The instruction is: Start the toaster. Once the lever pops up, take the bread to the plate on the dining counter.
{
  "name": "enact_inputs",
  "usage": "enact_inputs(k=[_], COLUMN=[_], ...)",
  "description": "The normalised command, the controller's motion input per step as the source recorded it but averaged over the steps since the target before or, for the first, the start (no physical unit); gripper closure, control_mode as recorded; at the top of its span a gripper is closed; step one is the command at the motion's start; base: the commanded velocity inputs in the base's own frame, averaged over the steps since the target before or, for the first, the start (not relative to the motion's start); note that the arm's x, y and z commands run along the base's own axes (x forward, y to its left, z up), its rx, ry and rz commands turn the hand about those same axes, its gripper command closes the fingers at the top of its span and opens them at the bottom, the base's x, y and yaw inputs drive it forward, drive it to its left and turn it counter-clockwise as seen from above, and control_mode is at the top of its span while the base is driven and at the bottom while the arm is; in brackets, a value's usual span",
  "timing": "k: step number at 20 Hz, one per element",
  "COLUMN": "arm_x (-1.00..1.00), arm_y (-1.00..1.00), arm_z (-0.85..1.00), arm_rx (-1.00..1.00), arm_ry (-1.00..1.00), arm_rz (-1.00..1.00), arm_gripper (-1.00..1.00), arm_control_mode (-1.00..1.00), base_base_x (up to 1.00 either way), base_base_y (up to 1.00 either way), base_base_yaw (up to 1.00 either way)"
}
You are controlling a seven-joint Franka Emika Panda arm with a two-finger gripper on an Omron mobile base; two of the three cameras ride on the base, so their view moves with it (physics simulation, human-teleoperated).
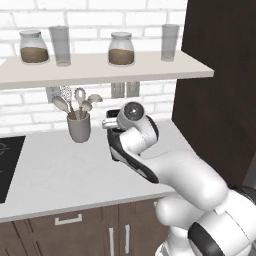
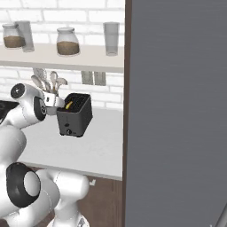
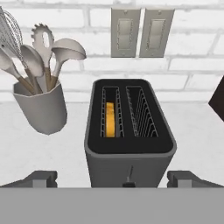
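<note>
My gripper (image 3: 112, 178) hangs just in front of the small dark grey boxy two-slot toaster (image 3: 129, 131), fingers spread wide and holding nothing. The toaster stands toward the back of the pale kitchen counter (image 3: 197, 131), near its right end, just right of the grey utensil cup (image 3: 40, 109). The golden-crusted bread slice (image 3: 110, 119) sits deep in the left slot. The lever looks small and narrow; I judge my open fingers could straddle it or shove the toaster backward.
</note>
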Motion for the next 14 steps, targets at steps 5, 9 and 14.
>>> enact_inputs(k=[5,9,14], arm_x=[0.0,0.09,0.35], arm_y=[-0.05,-0.04,-0.03], arm_z=[-0.36,-0.05,0.0], arm_rx=[0.03,0.04,0.01], arm_ry=[-0.17,-0.05,0.0], arm_rz=[0.0,0.0,0.0], arm_gripper=[-1.0,-1.0,-1.0], arm_control_mode=[-1.0,-1.0,-1.0], base_base_x=[0.0,0.0,0.0], base_base_y=[0.0,0.0,0.0], base_base_yaw=[0.0,0.0,0.0])
